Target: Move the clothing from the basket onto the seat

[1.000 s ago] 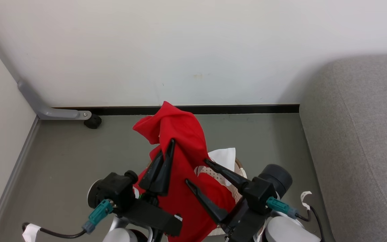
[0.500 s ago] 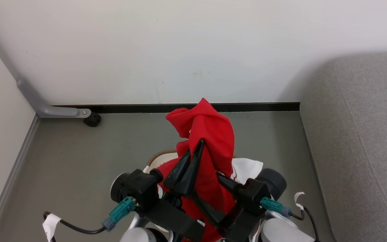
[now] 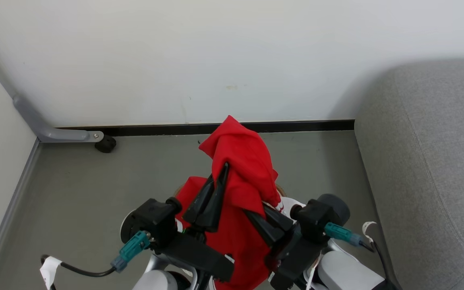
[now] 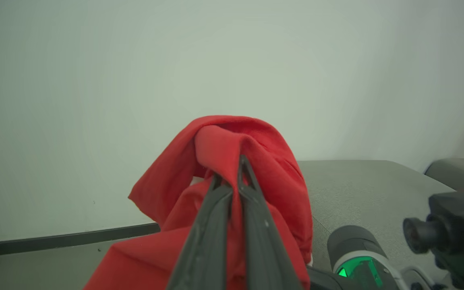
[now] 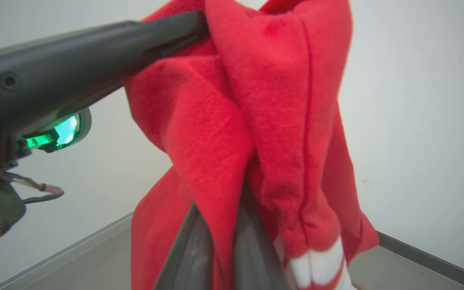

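Observation:
The clothing (image 3: 242, 161), a bright red garment, hangs bunched above the floor with my left gripper (image 3: 224, 166) shut on its upper fold. My right gripper (image 3: 254, 208) is shut on the hanging cloth lower down, its tips buried in the fabric. In the left wrist view my left gripper (image 4: 230, 175) pinches the clothing (image 4: 163, 193). Seen from the right wrist, my right gripper (image 5: 236, 197) closes inside the clothing (image 5: 288, 100), above white striped trim (image 5: 316, 270). A sliver of the basket's brown rim (image 3: 281, 189) shows beneath the cloth. The grey seat (image 3: 429, 161) lies to the right.
A white wall with a black baseboard (image 3: 304, 125) stands straight ahead. A grey metal leg with a black foot (image 3: 105, 144) sits at the left corner. Grey floor (image 3: 95, 189) lies open to the left of the arms. Cables trail from both wrists.
My right gripper has gone from wide open to shut on the hanging red cloth. The left gripper stayed shut on the garment and drifted rightward. The head view shifted a little.

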`<state>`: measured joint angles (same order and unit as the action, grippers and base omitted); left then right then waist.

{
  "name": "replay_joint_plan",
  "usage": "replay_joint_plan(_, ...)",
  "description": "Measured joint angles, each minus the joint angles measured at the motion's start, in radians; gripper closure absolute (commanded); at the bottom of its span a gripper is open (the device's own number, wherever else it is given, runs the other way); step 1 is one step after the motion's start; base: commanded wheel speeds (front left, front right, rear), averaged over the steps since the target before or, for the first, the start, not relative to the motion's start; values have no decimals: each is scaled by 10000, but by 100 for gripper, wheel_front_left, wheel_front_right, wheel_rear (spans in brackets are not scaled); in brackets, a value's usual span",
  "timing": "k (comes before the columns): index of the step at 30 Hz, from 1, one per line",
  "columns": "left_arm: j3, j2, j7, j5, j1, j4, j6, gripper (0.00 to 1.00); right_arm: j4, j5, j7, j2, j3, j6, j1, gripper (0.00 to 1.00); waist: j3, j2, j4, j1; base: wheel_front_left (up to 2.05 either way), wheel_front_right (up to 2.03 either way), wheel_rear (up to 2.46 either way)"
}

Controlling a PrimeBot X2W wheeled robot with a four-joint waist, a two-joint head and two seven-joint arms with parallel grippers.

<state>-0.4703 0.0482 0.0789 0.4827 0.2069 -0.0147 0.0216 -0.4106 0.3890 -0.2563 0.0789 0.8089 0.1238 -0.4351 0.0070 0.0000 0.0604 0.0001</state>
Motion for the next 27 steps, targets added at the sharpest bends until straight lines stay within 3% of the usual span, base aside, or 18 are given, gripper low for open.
replay_joint_plan(2,79,88,-25,-2,-44,-6,-96,0,142,73,0,31,-130,0,0,100,7,0,-50,0,0,0,0)
replay_joint_plan(10,153,263,-19,-8,-426,-31,-222,0,650,171,0,704,-1114,0,178,100,44,0,-446,-1,0,0,0)
replay_joint_plan(27,-88,487,213,-198,-934,-44,-213,0,1093,100,0,1338,-2274,-2,533,100,252,0,-1394,0,0,0,0)
